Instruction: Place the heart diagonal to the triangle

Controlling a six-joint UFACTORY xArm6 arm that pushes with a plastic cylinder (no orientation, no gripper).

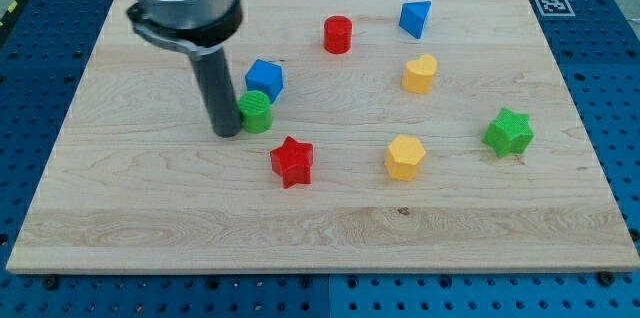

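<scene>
The yellow heart point(420, 73) lies at the view's upper right, just below and slightly right of the blue triangle point(415, 18). My tip point(226, 132) rests on the board at the view's left of centre, touching the left side of the green cylinder point(257, 111). The tip is far to the left of both the heart and the triangle. The rod and arm body rise toward the view's top left.
A blue cube point(265, 79) sits just above the green cylinder. A red cylinder point(338, 34) is at top centre, a red star point(292, 161) below centre, a yellow hexagon point(405, 157) right of it, a green star point(508, 132) at the right. The wooden board point(150, 228) lies on a blue pegboard.
</scene>
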